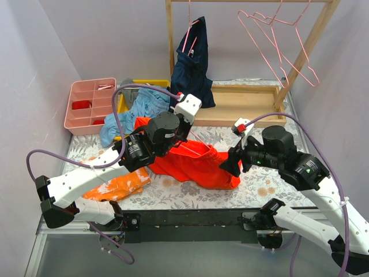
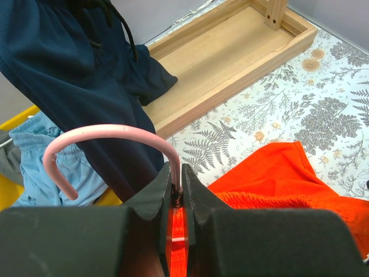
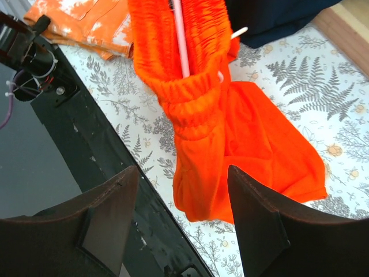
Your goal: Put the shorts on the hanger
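From above, the shorts [image 1: 199, 166] lie in a heap on the fern-print table [image 1: 259, 187] between my two arms. My left gripper [image 1: 182, 135] is at their upper edge and my right gripper [image 1: 232, 164] at their right side. A thin pink hanger [image 1: 193, 152] runs across the red cloth. At my left wrist, my fingers are pinched tight on the hanger's neck just under its hook, with the orange waistband bunched below them. The navy garment [image 2: 75, 69] and the wooden rack base [image 2: 230, 52] are beyond. At my right wrist, my fingers are spread wide and hold nothing, hovering over the shorts. Here the waistband is gathered along the pink wire, while the legs trail loose on the table; the splotched orange garment [image 3: 86, 17] lies apart. I judge the threading partly done: the waistband is on the wire but crumpled, and whether it sits on both shoulders I cannot tell. Left to do is spreading it out and lifting the hanger.
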